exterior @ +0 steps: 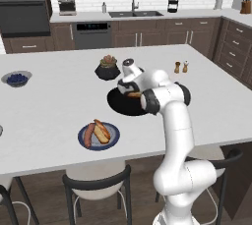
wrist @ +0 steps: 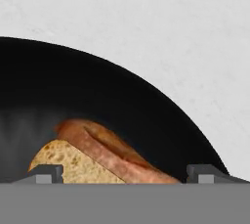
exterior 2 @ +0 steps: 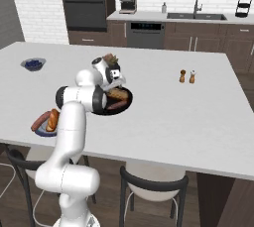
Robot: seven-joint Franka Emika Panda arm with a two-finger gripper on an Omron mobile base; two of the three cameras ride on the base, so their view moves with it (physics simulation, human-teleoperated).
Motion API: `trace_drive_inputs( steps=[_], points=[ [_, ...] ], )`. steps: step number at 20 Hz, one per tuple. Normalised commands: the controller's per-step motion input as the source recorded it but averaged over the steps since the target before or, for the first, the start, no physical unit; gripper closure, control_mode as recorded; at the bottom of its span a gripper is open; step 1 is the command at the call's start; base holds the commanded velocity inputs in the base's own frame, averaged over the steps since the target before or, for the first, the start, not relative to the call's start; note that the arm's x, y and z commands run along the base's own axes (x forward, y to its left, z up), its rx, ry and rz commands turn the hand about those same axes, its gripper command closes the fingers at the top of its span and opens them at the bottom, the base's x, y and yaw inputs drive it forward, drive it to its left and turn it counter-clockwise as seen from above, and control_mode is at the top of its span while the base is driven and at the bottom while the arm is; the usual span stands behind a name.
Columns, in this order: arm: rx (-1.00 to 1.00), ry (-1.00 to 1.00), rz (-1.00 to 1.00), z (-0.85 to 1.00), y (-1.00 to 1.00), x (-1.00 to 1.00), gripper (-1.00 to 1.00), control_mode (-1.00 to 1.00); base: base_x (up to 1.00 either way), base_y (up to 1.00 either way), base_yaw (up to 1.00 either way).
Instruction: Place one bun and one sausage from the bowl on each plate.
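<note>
The wide black bowl (exterior: 120, 108) (exterior 2: 111, 111) (wrist: 97, 86) sits mid-counter. In it lie a sliced bun (wrist: 73, 162) (exterior 2: 117, 93) and a reddish sausage (wrist: 114, 152) (exterior 2: 117, 105) leaning against each other. My gripper (exterior: 129, 89) (exterior 2: 115, 83) (wrist: 126, 174) hovers just above them, open; its two fingertips (wrist: 46, 173) stand wide apart on either side of the food, holding nothing. The blue-rimmed plate (exterior: 112, 139) (exterior 2: 40, 131) near the front edge carries one bun (exterior: 102, 131) and one sausage (exterior: 88, 135). A sliver of a pale plate (exterior: 1, 130) shows at the left edge.
A black faceted pot with a succulent (exterior: 107, 69) stands just behind the bowl. A small grey bowl of blue berries (exterior: 16, 78) is far left. Salt and pepper shakers (exterior: 181, 67) stand to the right. Stools line the front edge.
</note>
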Motion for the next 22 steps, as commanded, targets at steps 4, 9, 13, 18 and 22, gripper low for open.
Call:
trace_drive_inputs(
  steps=[4,9,13,18,22],
  points=[
    [-0.01,-0.03,0.04,-0.06,-0.12,-0.02,-1.00,-1.00,0.00,0.00,0.00],
    [-0.04,0.00,0.03,-0.41,-0.04,-0.15,-1.00,-1.00,0.00,0.00,0.00],
    [0.00,0.01,0.01,-0.55,-0.08,-0.17,-1.00,-1.00,0.00,0.00,0.00],
    [0.00,0.00,0.01,-0.41,-0.03,-0.42,-1.00,-1.00,0.00,0.00,0.00],
    [0.00,0.03,0.00,-0.42,0.00,-0.48,1.00,-1.00,0.00,0.00,0.00]
  ],
)
